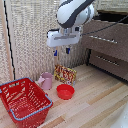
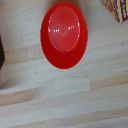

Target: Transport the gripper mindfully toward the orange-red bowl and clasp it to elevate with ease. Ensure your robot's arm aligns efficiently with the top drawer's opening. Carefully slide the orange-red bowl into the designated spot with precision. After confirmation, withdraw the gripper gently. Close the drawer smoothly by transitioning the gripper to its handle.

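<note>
While the gripper [image 1: 62,51] hung high with its blue-tipped fingers apart and empty, the orange-red bowl [image 1: 65,91] sat on the wooden floor almost straight below it, between the red wire basket [image 1: 25,102] and the drawer unit.

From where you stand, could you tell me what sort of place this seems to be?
Probably a mock household or kitchen corner set up for robot trials: a wooden floor with a red bowl, pink mug and red basket, grey-brown drawers against the wall, and a robot arm overhead.
</note>
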You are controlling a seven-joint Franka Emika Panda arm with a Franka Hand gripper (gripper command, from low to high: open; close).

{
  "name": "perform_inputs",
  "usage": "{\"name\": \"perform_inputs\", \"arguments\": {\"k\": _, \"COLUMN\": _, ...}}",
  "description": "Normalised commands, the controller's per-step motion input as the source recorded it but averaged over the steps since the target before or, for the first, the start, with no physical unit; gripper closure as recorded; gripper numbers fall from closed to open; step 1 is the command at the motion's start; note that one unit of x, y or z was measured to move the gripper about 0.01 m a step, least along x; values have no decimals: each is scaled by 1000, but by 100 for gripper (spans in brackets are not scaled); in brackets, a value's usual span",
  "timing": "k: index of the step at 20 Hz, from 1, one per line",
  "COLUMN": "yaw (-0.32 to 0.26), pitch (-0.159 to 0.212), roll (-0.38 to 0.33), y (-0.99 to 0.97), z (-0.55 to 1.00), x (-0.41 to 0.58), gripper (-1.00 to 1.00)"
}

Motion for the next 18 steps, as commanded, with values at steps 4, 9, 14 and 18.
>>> {"name": "perform_inputs", "arguments": {"k": 4, "yaw": -69, "pitch": 0, "roll": 0, "y": -14, "z": -78, "x": -459, "gripper": -100}}
{"name": "perform_inputs", "arguments": {"k": 9, "yaw": -110, "pitch": -2, "roll": -13, "y": -5, "z": -123, "x": -649, "gripper": -100}}
{"name": "perform_inputs", "arguments": {"k": 14, "yaw": -88, "pitch": -20, "roll": -33, "y": -1, "z": -197, "x": -535, "gripper": -100}}
{"name": "perform_inputs", "arguments": {"k": 18, "yaw": -16, "pitch": -83, "roll": -32, "y": -89, "z": -325, "x": -147, "gripper": -100}}
